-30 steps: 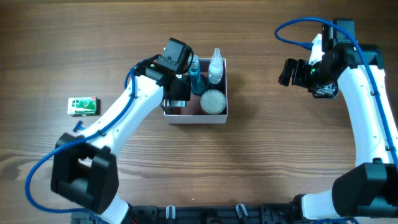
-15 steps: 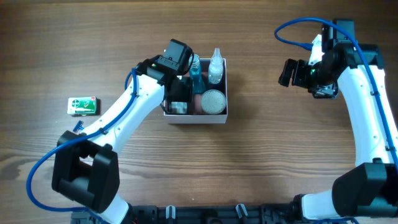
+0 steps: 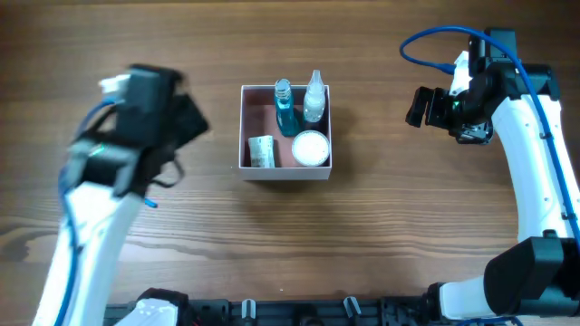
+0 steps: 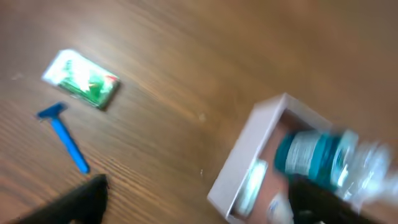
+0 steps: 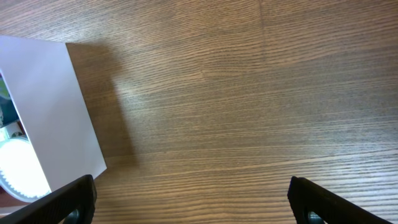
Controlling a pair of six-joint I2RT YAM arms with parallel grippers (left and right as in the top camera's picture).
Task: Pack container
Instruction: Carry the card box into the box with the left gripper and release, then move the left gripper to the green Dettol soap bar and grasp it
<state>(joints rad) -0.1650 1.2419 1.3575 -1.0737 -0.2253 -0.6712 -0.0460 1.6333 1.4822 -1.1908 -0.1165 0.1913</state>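
The container (image 3: 285, 173), a square white-walled box with a pink inside, stands mid-table. It holds a teal bottle (image 3: 284, 107), a clear bottle with a white cap (image 3: 314, 96), a round white-lidded jar (image 3: 310, 148) and a small pale tube (image 3: 262, 150). My left gripper (image 3: 184, 119) is blurred, open and empty, left of the container and above the table. In the left wrist view (image 4: 199, 208) the container (image 4: 244, 158) and teal bottle (image 4: 311, 157) lie to the right. My right gripper (image 3: 419, 106) is open and empty, right of the container (image 5: 59, 106).
A green-and-white packet (image 4: 81, 78) and a blue razor (image 4: 64, 135) lie on the wood at the left, seen only in the left wrist view; my left arm hides them in the overhead view. The table is brown wood.
My left gripper has pulled out of the container and swung fast to the left, leaving the small pale tube in the front left corner. The right arm has not moved.
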